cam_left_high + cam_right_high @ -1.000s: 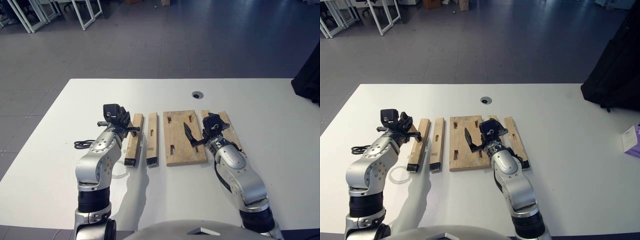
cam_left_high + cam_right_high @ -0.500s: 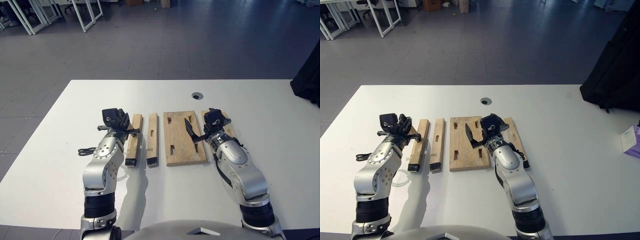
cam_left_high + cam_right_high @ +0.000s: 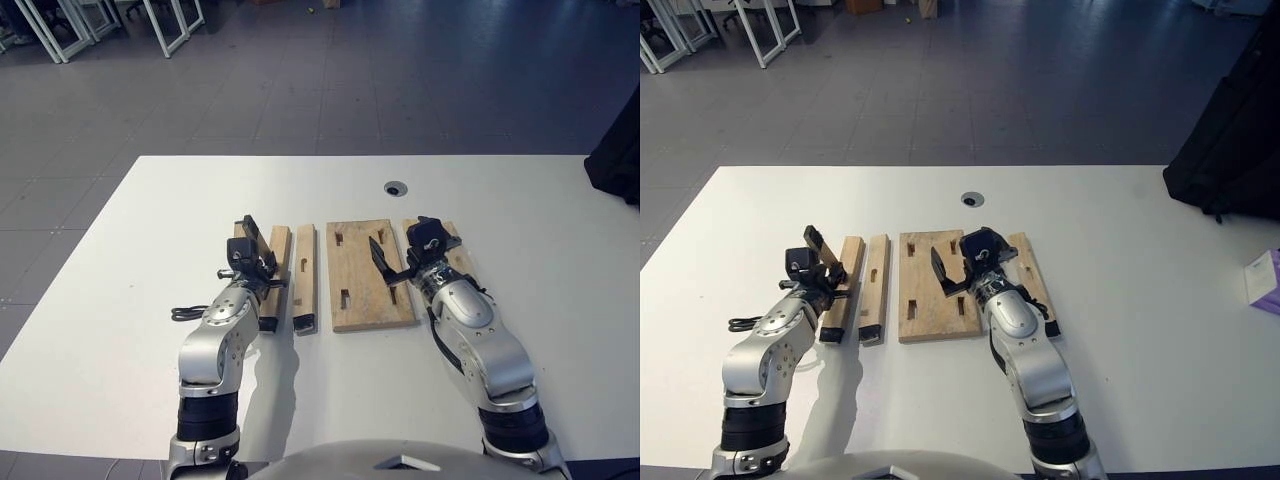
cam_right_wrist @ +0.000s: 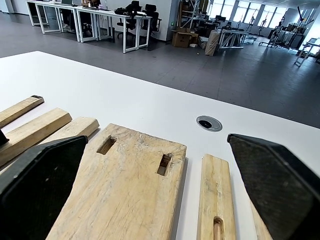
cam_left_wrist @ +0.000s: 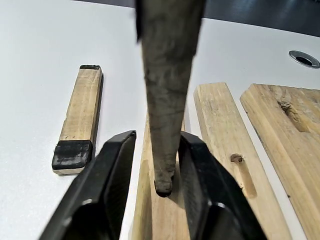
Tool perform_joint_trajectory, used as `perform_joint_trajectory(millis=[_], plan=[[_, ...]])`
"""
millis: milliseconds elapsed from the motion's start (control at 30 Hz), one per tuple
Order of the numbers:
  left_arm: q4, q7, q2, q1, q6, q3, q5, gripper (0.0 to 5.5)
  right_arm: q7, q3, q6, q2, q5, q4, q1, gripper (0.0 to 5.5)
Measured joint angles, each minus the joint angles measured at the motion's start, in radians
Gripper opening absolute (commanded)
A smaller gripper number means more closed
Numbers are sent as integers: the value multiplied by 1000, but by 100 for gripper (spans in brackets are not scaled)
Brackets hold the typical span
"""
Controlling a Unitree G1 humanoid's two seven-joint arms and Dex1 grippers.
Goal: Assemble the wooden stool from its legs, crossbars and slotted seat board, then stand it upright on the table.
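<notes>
Seat board (image 3: 362,285) flat on white surface (image 3: 530,220), slots up, long axis pointing away from robot. Just left, inner leg (image 3: 304,270) and outer leg (image 3: 848,256) lie parallel to it, black caps at near ends. Short strip (image 5: 79,117) lies beside outer leg. Two strips (image 3: 458,250) just right of board, partly under right arm. Left pincer (image 5: 160,167) partly open, a dark strip between its fingers, tip touching outer leg. Right pincer (image 4: 157,142) spread wide, empty, above board.
</notes>
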Motion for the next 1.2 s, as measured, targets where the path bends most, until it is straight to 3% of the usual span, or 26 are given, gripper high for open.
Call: perform_joint_trajectory(millis=[100, 400, 600, 733, 933, 1200], plan=[[-25, 0, 4, -27, 29, 13, 0, 264, 2, -1, 0, 0, -3, 0, 0, 514], [-115, -17, 100, -324, 225, 127, -42, 267, -9, -2, -1, 13, -5, 2, 0, 514], [21, -72, 167, -576, 224, 198, -79, 267, -18, -2, -2, 22, -7, 9, 0, 514], [108, -115, 178, -535, 164, 176, -67, 267, -12, -2, -2, 21, -7, 14, -2, 514], [158, -156, 160, -326, -5, 36, 11, 267, -6, -2, -3, 25, -7, 20, -9, 514], [171, -174, 180, -369, 42, 100, -15, 267, -15, -3, -3, 36, -7, 16, -6, 514]])
